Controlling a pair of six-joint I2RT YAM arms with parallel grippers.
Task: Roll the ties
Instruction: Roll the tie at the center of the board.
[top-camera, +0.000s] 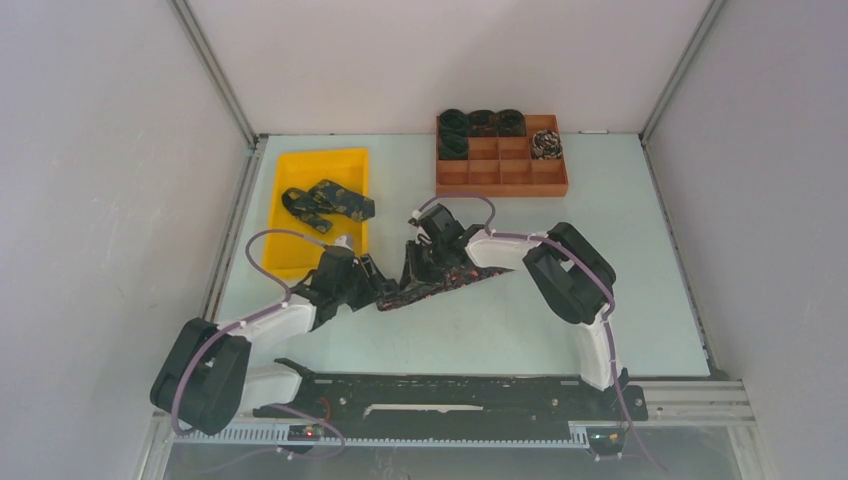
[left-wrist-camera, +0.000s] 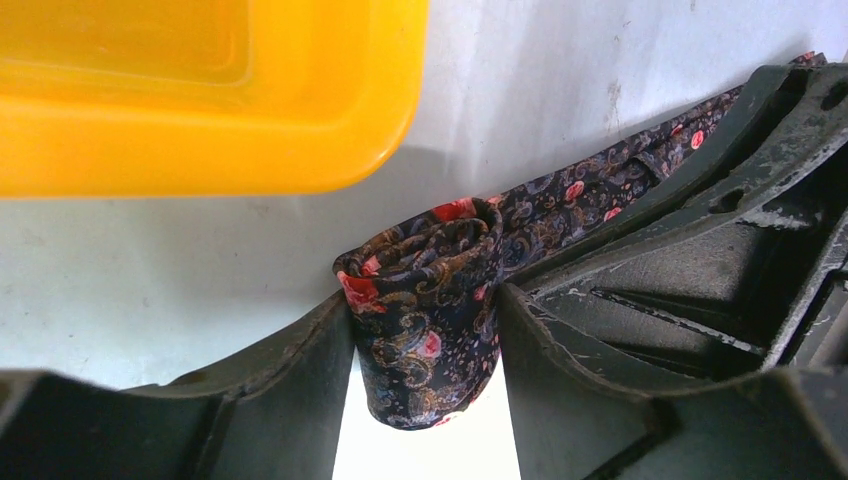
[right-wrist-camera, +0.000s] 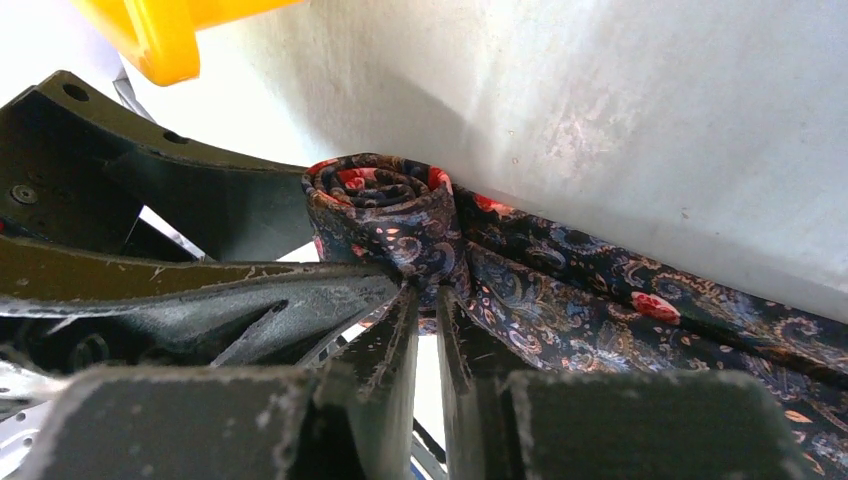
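- Top view: the left gripper (top-camera: 375, 285) and right gripper (top-camera: 420, 262) crowd the paisley tie (top-camera: 440, 284). Its coiled end is hidden under the fingers, and only the flat tail shows.
- Left wrist view: the tail is cut off behind the right gripper. The yellow tray (left-wrist-camera: 200, 150) is blurred and cropped.
- Right wrist view: the tail runs out of frame at lower right.
- Tie: dark, with red blooms and tan swirls. One end is wound into a tight coil and the rest lies flat on the table (top-camera: 600, 230), near the tray's near corner.
- Left gripper (left-wrist-camera: 420, 300): jaws fairly wide, pressed against both sides of the coil.
- Right gripper (right-wrist-camera: 425, 295): jaws narrow, pinching fabric right under the coil.
- Loose ties (top-camera: 328, 202) lie in the tray. Rolled ties (top-camera: 481, 123) sit in the orange box (top-camera: 500, 190), patterns too small to read.
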